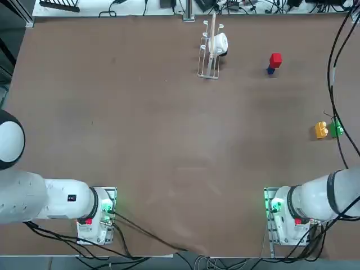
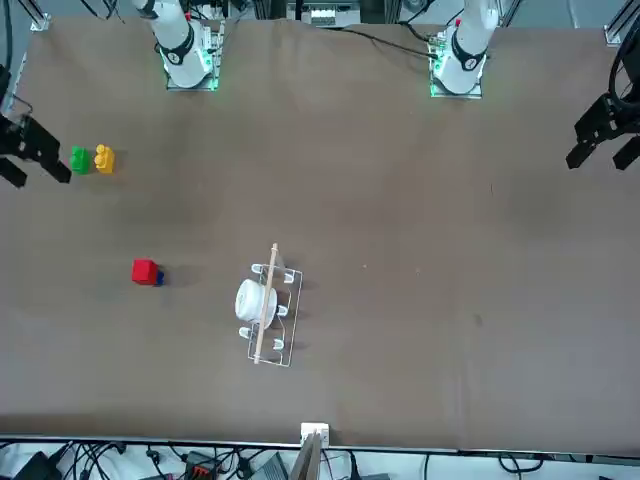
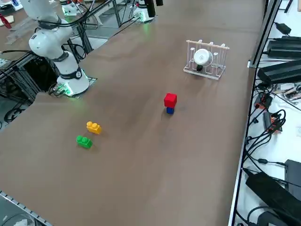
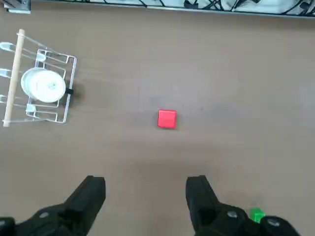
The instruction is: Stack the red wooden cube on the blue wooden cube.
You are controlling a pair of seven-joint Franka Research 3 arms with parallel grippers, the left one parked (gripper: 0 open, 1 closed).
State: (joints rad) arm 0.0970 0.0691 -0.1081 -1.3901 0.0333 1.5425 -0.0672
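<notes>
- Red cube (image 3: 170, 100): sits on top of the blue cube (image 3: 170, 110), a little right of centre in the right side view and in the upper right of the top view.
- In the wrist view the red cube hides the blue one beneath it, so the stack looks well lined up, with no lean that I can make out.
- Right gripper (image 4: 146, 180): fingers spread wide, nothing between them, well apart from the stack. In the front view it shows at the left edge, upper part, close in the picture to the green block (image 2: 80, 160).
- Yellow block (image 2: 104, 159): just beside the green one, both on the table (image 2: 400, 260), upper left of the front view.
- Rack (image 3: 205, 74) with a white cup (image 3: 203, 57): upper right of the right side view, apart from the stack.
- Step in hand, as I judge it: stacking looks finished, with the arm clear of the cubes.
- Next move: no more handling needed; park the arm, keeping the open fingers away from the stack, since a brush could topple the red cube.
</notes>
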